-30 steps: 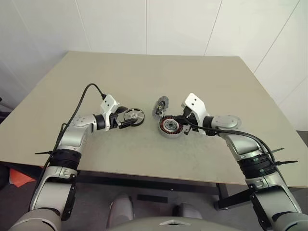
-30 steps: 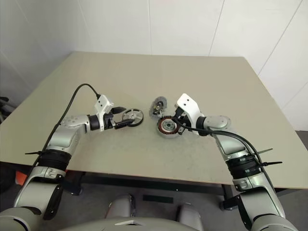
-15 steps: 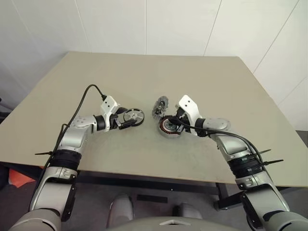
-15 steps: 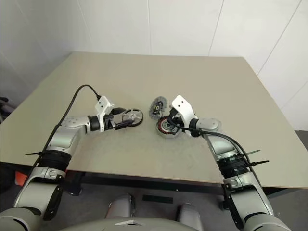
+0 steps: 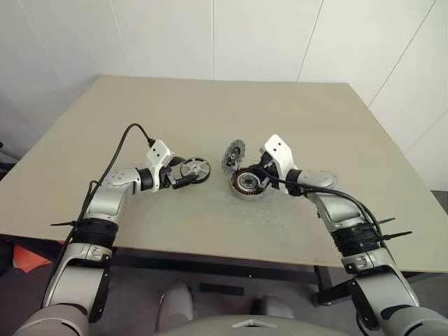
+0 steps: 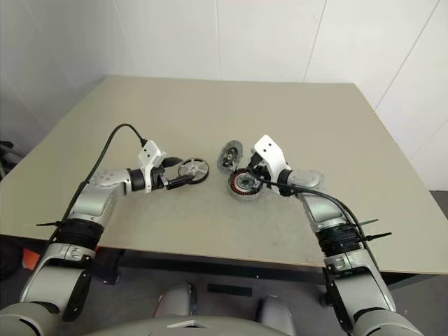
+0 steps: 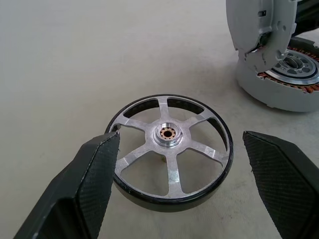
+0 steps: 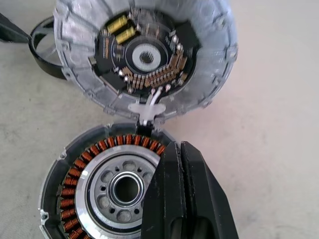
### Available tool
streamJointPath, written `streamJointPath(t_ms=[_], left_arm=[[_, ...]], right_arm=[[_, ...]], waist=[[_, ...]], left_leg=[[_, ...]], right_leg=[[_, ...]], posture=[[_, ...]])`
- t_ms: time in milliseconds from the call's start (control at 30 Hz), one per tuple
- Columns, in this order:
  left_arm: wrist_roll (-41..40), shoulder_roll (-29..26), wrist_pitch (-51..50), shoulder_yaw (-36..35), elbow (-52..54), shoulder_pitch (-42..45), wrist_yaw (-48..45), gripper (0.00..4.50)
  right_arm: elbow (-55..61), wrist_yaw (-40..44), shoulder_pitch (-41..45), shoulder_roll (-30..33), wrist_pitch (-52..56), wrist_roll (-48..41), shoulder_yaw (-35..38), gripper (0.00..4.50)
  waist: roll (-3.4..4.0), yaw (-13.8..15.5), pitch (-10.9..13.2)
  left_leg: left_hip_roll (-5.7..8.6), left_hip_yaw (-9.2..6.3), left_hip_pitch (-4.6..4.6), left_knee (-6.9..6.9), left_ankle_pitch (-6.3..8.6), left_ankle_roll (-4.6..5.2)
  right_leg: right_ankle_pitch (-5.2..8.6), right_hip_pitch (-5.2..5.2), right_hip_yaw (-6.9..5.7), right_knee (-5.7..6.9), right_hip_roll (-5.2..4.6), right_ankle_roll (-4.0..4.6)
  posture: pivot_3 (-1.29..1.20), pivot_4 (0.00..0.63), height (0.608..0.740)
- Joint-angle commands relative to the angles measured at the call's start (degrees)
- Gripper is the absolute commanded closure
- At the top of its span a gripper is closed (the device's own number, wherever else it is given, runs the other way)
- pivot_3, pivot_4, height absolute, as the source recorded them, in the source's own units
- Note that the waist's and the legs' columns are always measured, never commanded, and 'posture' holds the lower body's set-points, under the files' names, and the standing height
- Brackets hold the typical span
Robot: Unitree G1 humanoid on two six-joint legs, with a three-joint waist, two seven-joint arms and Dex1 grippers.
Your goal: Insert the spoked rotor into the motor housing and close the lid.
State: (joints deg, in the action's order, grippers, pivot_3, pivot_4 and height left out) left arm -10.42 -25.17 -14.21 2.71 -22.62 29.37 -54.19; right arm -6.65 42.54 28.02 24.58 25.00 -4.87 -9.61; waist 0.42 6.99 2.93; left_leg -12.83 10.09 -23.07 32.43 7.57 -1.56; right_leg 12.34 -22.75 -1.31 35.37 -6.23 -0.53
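Observation:
The spoked rotor [image 7: 169, 149], silver spokes in a black rim, lies flat on the table. My left gripper [image 7: 180, 139] is open around it: one fingertip [image 7: 107, 149] is at the rim, and the other stands well apart. To its right sits the motor housing [image 5: 247, 183], whose copper windings [image 8: 94, 149] show. Its lid [image 5: 234, 154] stands tilted up at the far side, with a circuit board [image 8: 144, 55] on its inner face. My right gripper [image 8: 178, 149] is shut, its tip over the housing's far rim, with nothing held between its fingers.
Everything rests on a tan table [image 5: 210, 105] whose front edge [image 5: 210, 250] runs close below both arms. A black cable [image 5: 122, 140] loops up from my left wrist. White walls stand behind the table.
My right gripper has shifted slightly left, further over the housing. The left gripper, rotor, housing and lid have kept their places.

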Motion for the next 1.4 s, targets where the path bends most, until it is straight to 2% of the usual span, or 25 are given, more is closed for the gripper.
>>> streamJointPath(t_ms=[33, 233, 467, 933, 1233, 1400], left_arm=[[-0.22, -0.12, 0.86, -0.29, 0.15, 1.65, 0.13, 0.32], [-0.07, -0.11, 0.94, -0.30, -0.22, 1.90, 0.12, 0.32], [0.11, 0.05, 1.01, -0.25, -0.58, 2.44, 0.20, 0.32], [0.16, -0.35, 0.71, -0.28, 0.27, 2.06, 0.22, 0.32], [0.17, -0.64, 0.62, -0.47, 0.31, 2.01, 0.41, 0.32], [0.26, -0.59, 0.63, -0.35, 0.41, 2.07, 0.57, 0.32]], right_arm=[[4.25, 0.84, 0.92, 0.72, 0.83, -1.21, 0.92, 4.48], [4.73, 1.74, -2.26, 0.73, 1.47, 0.07, -1.39, 4.48], [-2.22, -0.80, -2.78, -0.75, -0.69, 3.28, -3.94, 4.48], [5.06, 1.40, 0.79, 1.98, 0.97, -0.13, 0.06, 4.48], [4.82, 0.85, -2.55, 1.26, 1.60, 0.90, -2.91, 4.48], [-0.26, -1.21, -4.17, 0.45, -0.19, 3.66, -4.62, 4.48]], waist=[[0.00, 0.00, 0.00], [0.00, 0.10, 0.00], [-0.02, -0.02, -0.01], [-0.01, 0.01, -0.01], [-0.01, 0.10, -0.01], [-0.02, 0.05, -0.01]], left_leg=[[0.00, 0.00, -0.01, -0.01, 0.00, 0.00], [0.01, 0.00, 0.02, 0.00, 0.00, 0.00], [0.00, 0.00, 0.10, 0.01, 0.00, 0.00], [0.00, 0.00, 0.01, 0.00, -0.01, -0.01], [0.01, 0.00, 0.00, 0.01, -0.01, -0.01], [0.01, 0.00, 0.03, 0.01, -0.01, -0.01]], right_leg=[[0.00, -0.01, 0.00, -0.01, 0.00, 0.00], [0.00, 0.03, 0.00, -0.01, -0.01, 0.00], [0.00, 0.06, 0.01, 0.04, -0.01, 0.00], [0.00, -0.03, 0.02, 0.06, 0.00, 0.00], [0.00, -0.02, 0.02, 0.05, -0.02, 0.00], [0.00, -0.02, 0.02, 0.07, -0.01, 0.00]], posture=[[0.00, 0.000, 0.740], [0.00, 0.000, 0.740], [0.00, 0.000, 0.740], [0.00, 0.000, 0.740], [0.00, 0.000, 0.740], [0.00, 0.000, 0.740]])
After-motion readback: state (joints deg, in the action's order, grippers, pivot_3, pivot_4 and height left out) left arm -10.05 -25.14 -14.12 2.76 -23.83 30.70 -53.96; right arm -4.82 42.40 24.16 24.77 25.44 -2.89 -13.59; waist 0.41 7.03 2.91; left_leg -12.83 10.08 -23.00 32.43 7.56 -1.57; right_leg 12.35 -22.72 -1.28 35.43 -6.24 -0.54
